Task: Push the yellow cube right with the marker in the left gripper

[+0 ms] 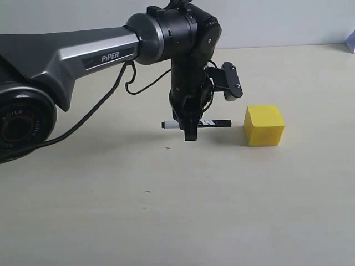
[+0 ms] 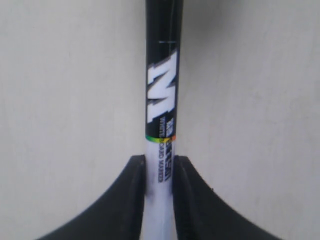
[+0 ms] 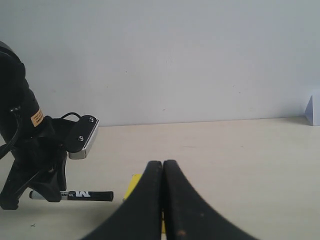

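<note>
My left gripper [image 1: 189,132] points down at the table and is shut on the marker [image 1: 213,123], which lies level with its black cap end toward the yellow cube [image 1: 264,126]. A small gap separates the cap tip from the cube's left face. In the left wrist view the two black fingers [image 2: 131,192] clamp the white barrel of the marker [image 2: 161,100]; the cube does not show there. My right gripper [image 3: 163,163] is shut with nothing in it. Behind its fingers peeks a sliver of the yellow cube [image 3: 132,186], with the marker [image 3: 90,195] beside it.
The pale table [image 1: 166,210] spreads around the cube. A black cable [image 1: 105,105] hangs from the left arm. A pale blue object [image 1: 351,41] sits at the far right edge by the wall.
</note>
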Robot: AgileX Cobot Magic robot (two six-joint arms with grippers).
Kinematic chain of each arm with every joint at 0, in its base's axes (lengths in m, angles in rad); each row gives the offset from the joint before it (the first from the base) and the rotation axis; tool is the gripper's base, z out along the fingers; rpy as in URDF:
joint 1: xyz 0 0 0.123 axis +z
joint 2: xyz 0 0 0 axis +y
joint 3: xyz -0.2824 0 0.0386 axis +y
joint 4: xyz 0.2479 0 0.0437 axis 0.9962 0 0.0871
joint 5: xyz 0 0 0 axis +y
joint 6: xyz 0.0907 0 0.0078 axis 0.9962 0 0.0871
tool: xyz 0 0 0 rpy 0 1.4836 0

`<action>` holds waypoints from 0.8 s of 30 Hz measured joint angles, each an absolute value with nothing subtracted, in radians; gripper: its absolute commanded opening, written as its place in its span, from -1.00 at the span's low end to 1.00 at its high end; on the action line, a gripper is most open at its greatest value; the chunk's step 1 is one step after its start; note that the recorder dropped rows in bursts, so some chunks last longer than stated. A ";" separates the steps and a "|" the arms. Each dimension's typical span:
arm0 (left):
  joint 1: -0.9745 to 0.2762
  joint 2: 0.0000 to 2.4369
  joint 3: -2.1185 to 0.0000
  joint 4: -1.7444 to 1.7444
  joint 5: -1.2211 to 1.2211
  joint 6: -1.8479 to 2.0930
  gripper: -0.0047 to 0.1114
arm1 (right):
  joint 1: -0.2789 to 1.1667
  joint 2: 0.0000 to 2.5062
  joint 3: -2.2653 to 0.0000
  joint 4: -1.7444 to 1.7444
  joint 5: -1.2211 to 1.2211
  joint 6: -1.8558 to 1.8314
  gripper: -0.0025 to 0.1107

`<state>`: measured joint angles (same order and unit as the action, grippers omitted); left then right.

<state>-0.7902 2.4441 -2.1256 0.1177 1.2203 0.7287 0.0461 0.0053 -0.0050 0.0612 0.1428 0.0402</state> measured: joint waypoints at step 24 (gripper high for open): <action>-0.790 2.444 -2.126 0.107 1.220 0.725 -0.92 | 0.046 0.005 -0.005 0.061 0.143 0.040 -0.96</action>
